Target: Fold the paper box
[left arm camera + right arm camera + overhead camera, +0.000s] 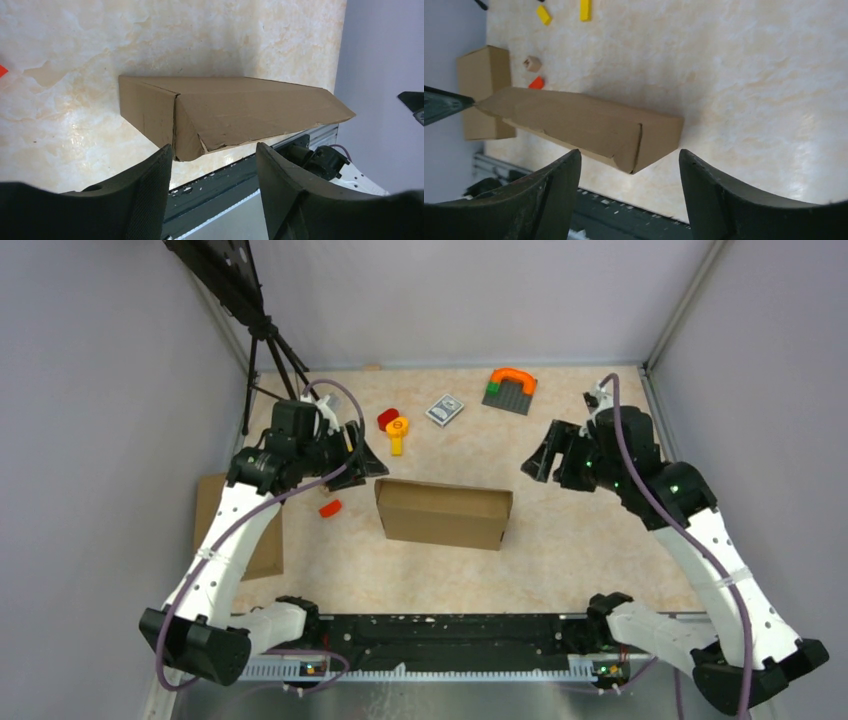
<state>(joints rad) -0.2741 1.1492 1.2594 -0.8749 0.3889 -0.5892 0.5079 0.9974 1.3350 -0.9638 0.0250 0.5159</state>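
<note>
paper box [443,512]: you have it lying box-shaped in the middle of the tabletop [585,540], between your two arms.
left pincer [363,464]: yours hangs near the box's far-left corner, clear of it, fingers spread, gripping nothing.
right pincer [537,462]: off the box's right end, also spread and empty.
second brown box [266,545]: at the tabletop's left edge, partly under your left arm.

Two cardboard boxes [443,512] [266,550], two grippers [368,468] [535,465]
</note>
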